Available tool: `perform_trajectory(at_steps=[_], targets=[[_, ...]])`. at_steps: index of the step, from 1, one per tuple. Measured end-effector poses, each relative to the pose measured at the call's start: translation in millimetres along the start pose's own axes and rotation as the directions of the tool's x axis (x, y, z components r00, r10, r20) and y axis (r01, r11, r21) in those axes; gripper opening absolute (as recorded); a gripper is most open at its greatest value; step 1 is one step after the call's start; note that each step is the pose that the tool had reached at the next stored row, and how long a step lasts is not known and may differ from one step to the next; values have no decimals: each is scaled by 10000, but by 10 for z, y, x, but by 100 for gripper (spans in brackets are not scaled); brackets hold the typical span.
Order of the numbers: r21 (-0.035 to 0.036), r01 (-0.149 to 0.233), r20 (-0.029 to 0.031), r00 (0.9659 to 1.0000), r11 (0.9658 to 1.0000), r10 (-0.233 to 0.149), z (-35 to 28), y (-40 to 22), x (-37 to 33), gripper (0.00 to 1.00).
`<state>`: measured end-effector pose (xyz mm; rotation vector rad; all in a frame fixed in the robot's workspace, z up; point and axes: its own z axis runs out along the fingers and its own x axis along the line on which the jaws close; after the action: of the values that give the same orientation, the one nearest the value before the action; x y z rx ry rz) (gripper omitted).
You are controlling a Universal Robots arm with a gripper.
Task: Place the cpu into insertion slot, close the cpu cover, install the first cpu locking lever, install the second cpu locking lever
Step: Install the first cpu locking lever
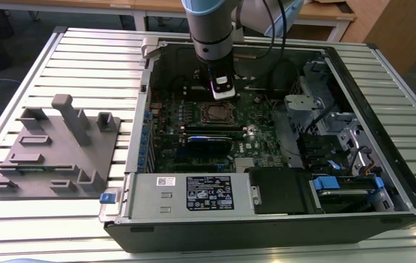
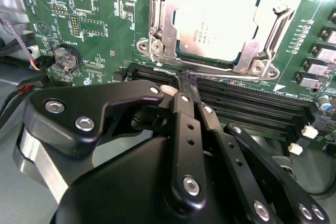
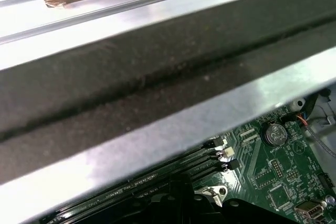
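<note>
The fingers are drawn together with no gap visible between them in the second wrist view. Their tips sit just above the long black memory slots, close to the near edge of the insertion slot. Whether the tips pinch anything thin there cannot be told.

The cpu lies flat in the insertion slot, its pale metal top showing through the window of the cpu cover. The cover lies down over it as a silvery frame. A thin wire lever runs along the socket edge facing the fingers; whether it is latched is unclear.

Green motherboard surrounds the socket, with a coin cell battery off to one side.

In the exterior view the arm reaches down into the open computer case, which lies on a slatted metal surface. The grey power supply sits at the case's near edge. A grey moulded fixture rests on the surface towards the exterior view's left
</note>
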<state>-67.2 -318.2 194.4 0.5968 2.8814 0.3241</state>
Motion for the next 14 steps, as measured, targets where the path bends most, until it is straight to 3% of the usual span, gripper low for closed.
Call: perform_trajectory(at_steps=[14], targets=[[-2,17,-5,10000,10000,-17,5,-33,-12,11]])
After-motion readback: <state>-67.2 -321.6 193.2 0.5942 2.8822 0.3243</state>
